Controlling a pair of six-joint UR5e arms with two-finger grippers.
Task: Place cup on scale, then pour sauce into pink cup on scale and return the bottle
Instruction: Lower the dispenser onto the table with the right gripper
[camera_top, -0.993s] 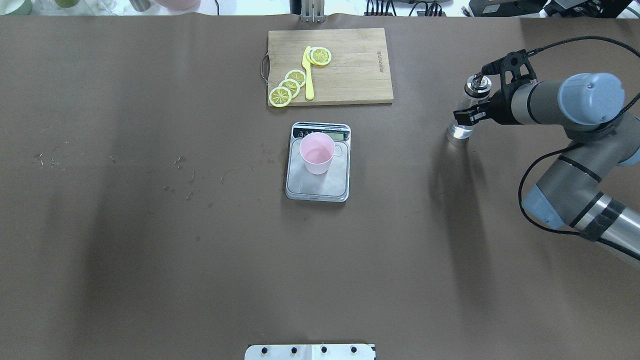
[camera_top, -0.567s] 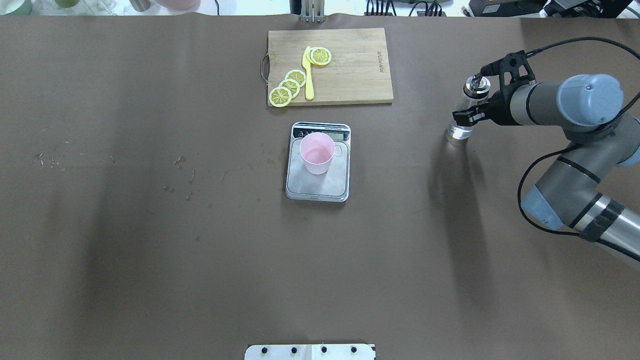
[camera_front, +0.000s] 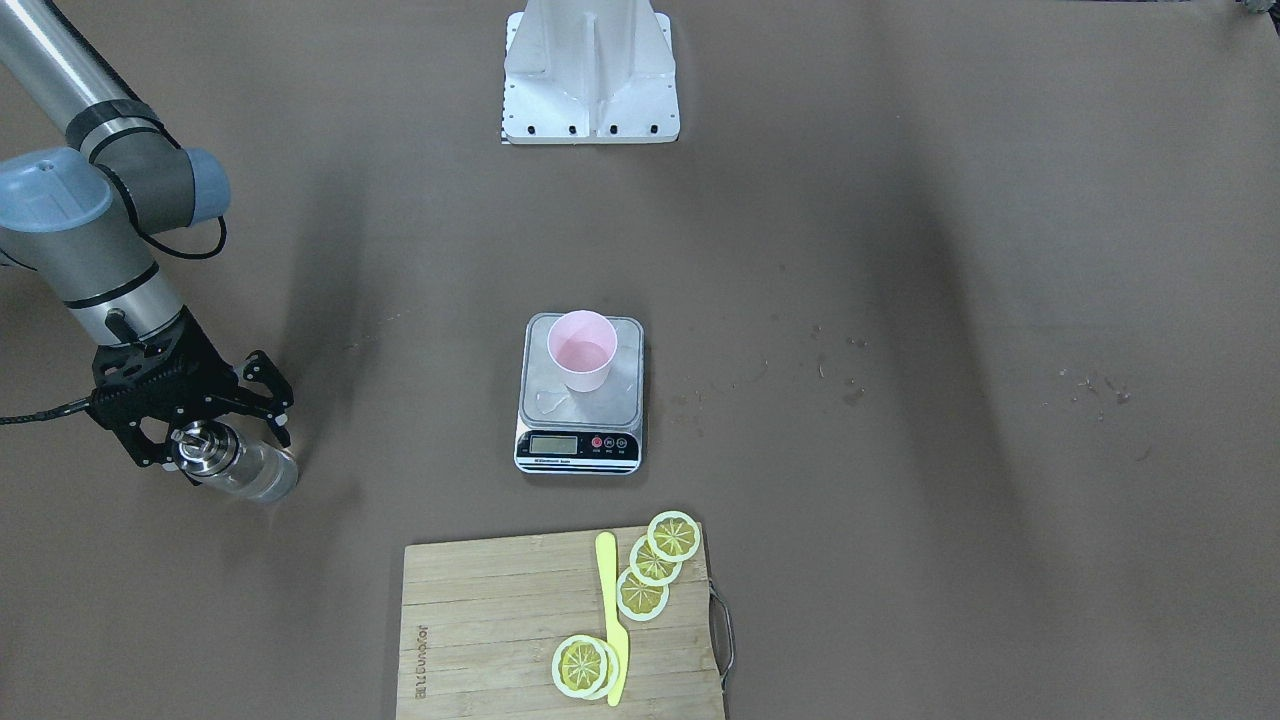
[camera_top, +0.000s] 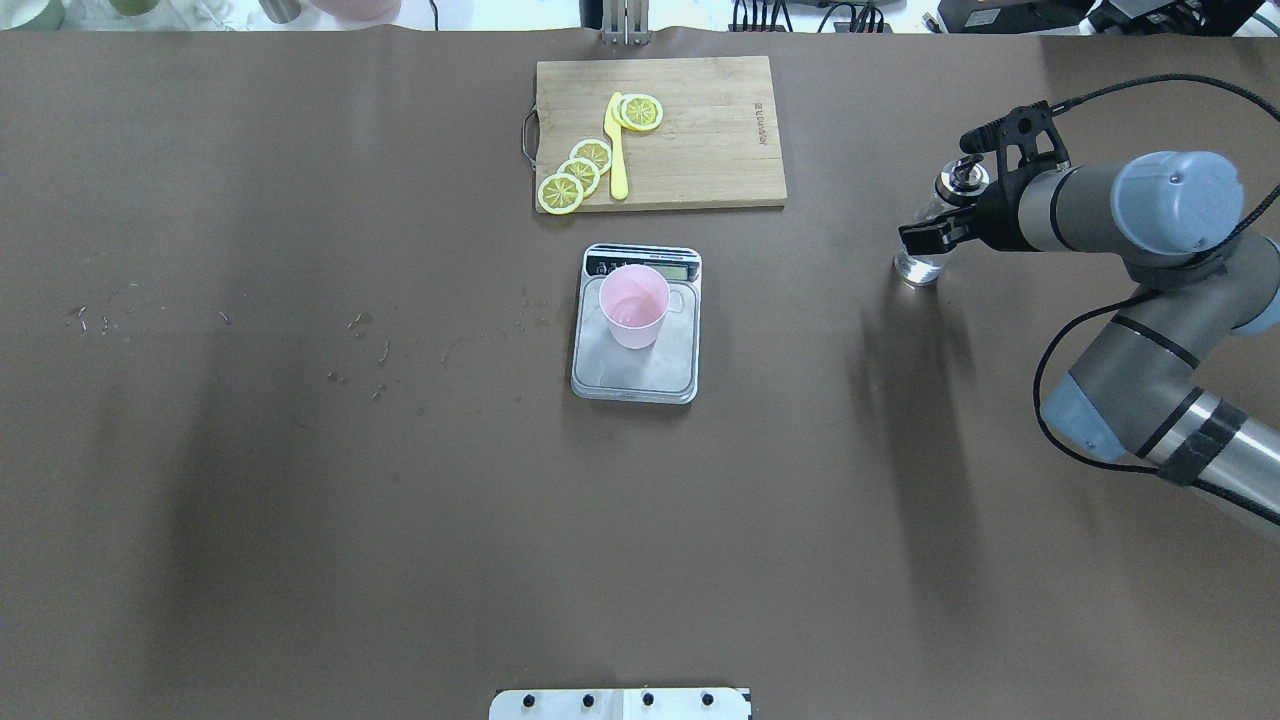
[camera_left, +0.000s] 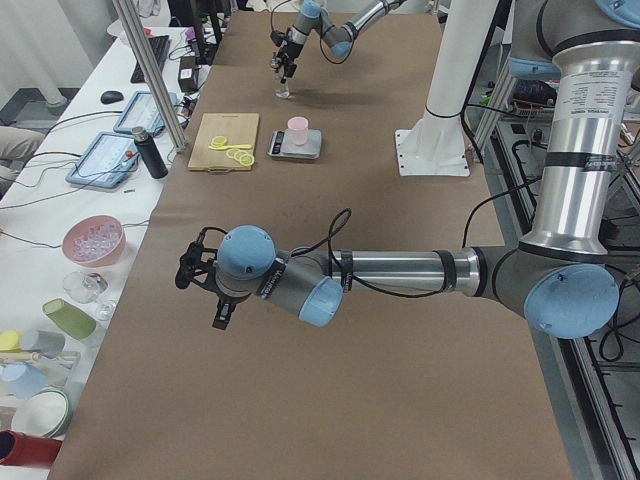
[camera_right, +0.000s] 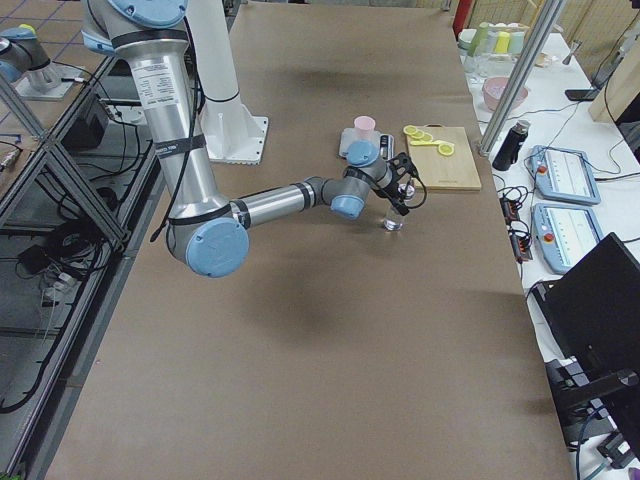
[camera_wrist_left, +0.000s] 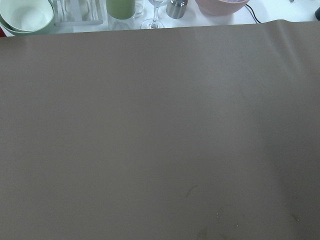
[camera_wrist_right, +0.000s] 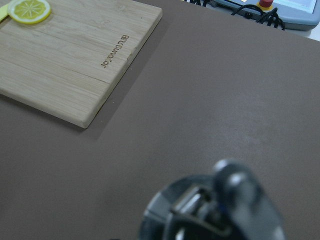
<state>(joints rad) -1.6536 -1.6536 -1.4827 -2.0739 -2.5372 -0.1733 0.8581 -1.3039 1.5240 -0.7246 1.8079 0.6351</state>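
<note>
- The brown surface (camera_top: 300, 500) carries everything, with faint specks and stains on the robot's left half.
- The left arm (camera_left: 400, 270) stretches high over bare surface, well apart from the task things. Its pincer (camera_left: 220, 320) is wide open.
- The right arm (camera_top: 1130, 370) reaches out on the robot's right. Its pincer (camera_front: 212, 440) has a jaw on either side of the bottle, but I cannot tell whether they grip it or stand clear.
- A bamboo cutting board (camera_top: 700, 150) lies at the far edge, beyond the scale.
- The digital scale (camera_top: 635, 375) sits mid-surface, its display towards the board.
- The pink cup (camera_top: 634, 308) stands upright on the scale's platform, near its middle.
- The glass bottle (camera_front: 262, 475) with its silver pourer cap stands upright, its base apparently on the surface, well apart from the scale.
- A yellow knife (camera_top: 617, 150) lies on the board.
- Lemon slices (camera_top: 580, 172) lie either side of it.
</note>
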